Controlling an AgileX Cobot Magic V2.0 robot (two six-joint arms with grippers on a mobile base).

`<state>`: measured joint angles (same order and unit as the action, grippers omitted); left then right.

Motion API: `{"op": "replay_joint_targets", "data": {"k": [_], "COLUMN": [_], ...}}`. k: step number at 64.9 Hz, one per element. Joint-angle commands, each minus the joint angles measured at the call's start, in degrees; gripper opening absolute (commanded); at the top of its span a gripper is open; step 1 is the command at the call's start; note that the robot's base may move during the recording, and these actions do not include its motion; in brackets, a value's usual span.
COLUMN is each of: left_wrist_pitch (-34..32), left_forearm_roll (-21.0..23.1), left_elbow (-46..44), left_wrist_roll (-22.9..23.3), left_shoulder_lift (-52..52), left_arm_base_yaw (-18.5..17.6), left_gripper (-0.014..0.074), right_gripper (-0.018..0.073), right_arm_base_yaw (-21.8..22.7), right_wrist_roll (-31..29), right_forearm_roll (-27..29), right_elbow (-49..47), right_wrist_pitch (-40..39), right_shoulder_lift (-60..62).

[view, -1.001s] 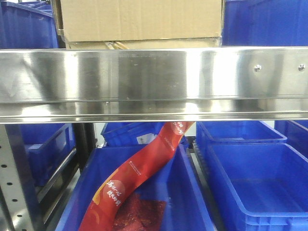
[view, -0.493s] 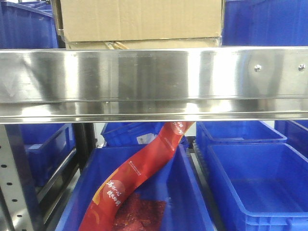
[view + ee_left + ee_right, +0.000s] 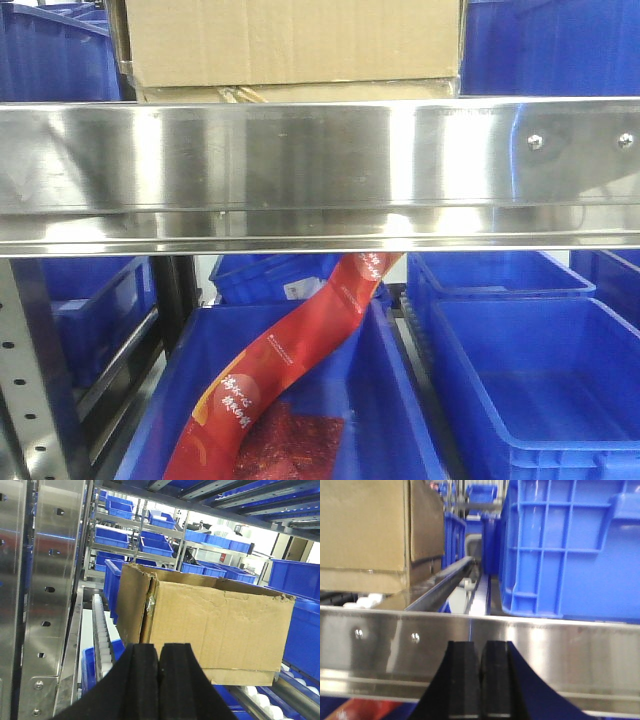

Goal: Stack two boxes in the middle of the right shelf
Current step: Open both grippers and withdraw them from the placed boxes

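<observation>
Front view: the shelf (image 3: 320,170) ran across the middle of the frame w/ its shiny front rail, 2 rivets at right. The large box (image 3: 295,40) sat at top centre, on top of the flatter box (image 3: 290,93), of which only a thin strip showed just above the rail. Blue bins (image 3: 50,55) flanked the stack at upper left and upper right. Below the rail, a red banner (image 3: 290,365) ran diagonally down into a blue bin at lower centre; another bin (image 3: 530,380) stood at lower right.

Left wrist view: my left tool (image 3: 158,680) was at bottom centre, pads pressed together, holding nothing. The large box filled the centre-right of that frame, well apart from the tool, resting on the flatter box over white rollers (image 3: 102,640).

Right wrist view: my right tool (image 3: 480,680) was at bottom centre, pads closed tight on nothing, in front of the rail. Box stack at upper left, a blue bin at upper right.
</observation>
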<state>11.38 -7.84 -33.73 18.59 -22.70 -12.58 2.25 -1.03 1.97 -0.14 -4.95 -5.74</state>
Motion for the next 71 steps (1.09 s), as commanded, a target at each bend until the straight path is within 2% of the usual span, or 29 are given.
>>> {"op": "replay_joint_targets", "data": {"k": [1,7,12,71], "left_wrist_pitch": [-0.8,-0.8,-0.8,-0.8], "left_forearm_roll": [0.0,0.0,0.0,0.0], "left_elbow": [0.0,0.0,0.0,0.0], "left_wrist_roll": [-0.3,-0.3,-0.3,-0.3], "left_shoulder_lift": [0.1,0.1,0.2,0.2], "left_arm_base_yaw": [0.2,0.2,0.2,0.2], "left_gripper": [-0.0097,-0.0097,-0.0097,-0.0097], "right_gripper": [-0.0162,-0.0162,-0.0162,-0.0162], "right_arm_base_yaw": [0.4,0.5,0.5,0.5], "right_wrist_roll": [-0.5,-0.5,-0.5,-0.5], "right_forearm_roll": [0.2,0.2,0.2,0.2], "right_elbow": [0.1,0.1,0.1,0.1], "right_wrist_pitch": [0.0,4.9,5.4,4.5], "right_shoulder_lift": [4.1,5.7,5.7,5.7]}}
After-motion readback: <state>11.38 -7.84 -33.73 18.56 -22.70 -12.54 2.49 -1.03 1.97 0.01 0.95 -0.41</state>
